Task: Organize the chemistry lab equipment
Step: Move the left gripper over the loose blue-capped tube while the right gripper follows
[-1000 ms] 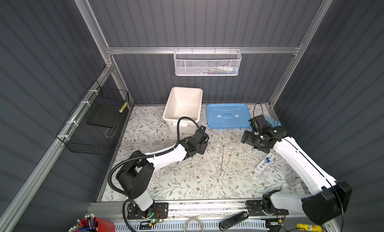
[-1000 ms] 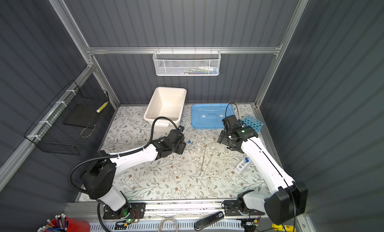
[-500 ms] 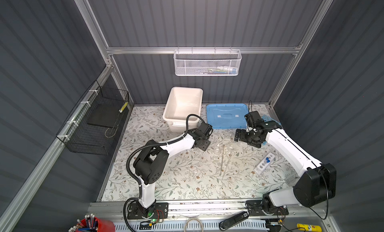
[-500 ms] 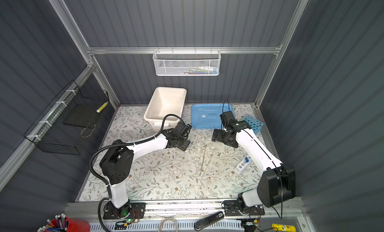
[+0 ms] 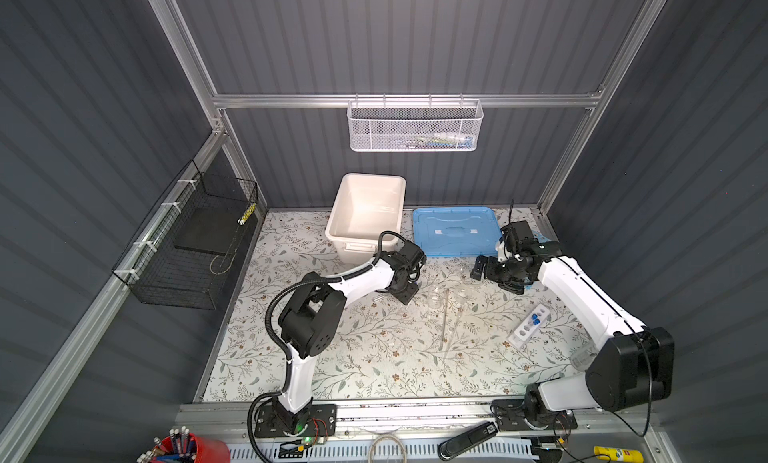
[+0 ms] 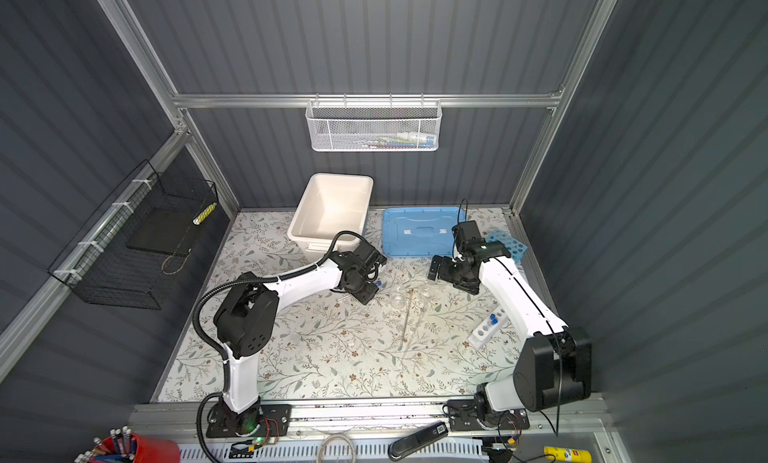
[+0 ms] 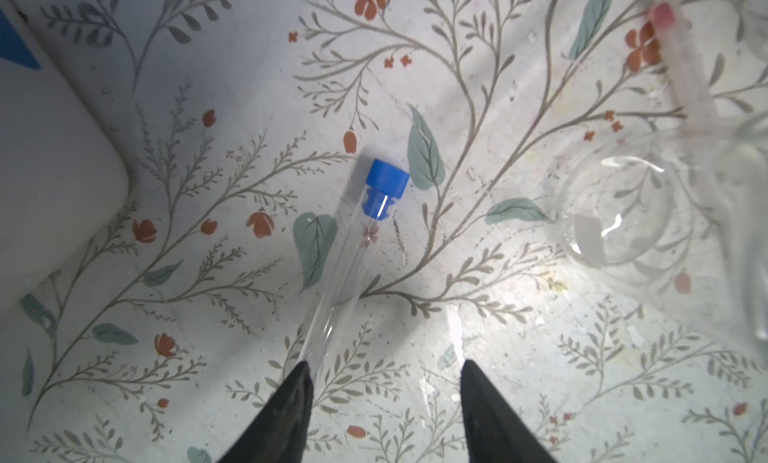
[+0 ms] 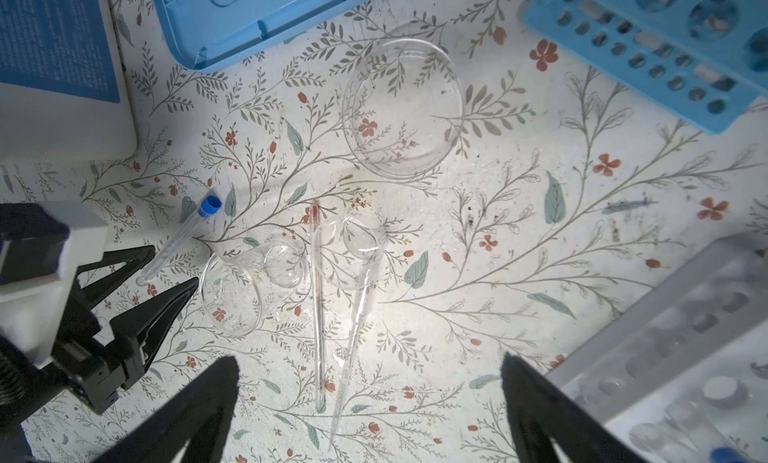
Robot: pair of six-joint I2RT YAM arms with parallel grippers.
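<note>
Racking is barely begun: two capped tubes (image 5: 535,319) stand in the white rack (image 5: 524,330), near right. A loose tube (image 7: 353,249) lies flat left of the beakers (image 8: 230,292), its butt inside my left gripper (image 7: 386,364), jaws parted, no grip yet. My right gripper (image 8: 370,359) gapes empty. Those beakers and the rod (image 8: 318,307) lie unsorted.

A white tub (image 5: 365,211) stands at the back of the floral-patterned bench (image 5: 374,357), with a blue lid (image 5: 455,230) lying flat just beside it. A white mesh basket (image 5: 413,128) hangs on the back wall, and a black wire basket (image 5: 174,282) hangs on the left wall. Below the bench's front rail, a red cup (image 5: 208,450) holds pens (image 5: 178,438), and a yellow object (image 5: 617,454) lies at the opposite corner.
</note>
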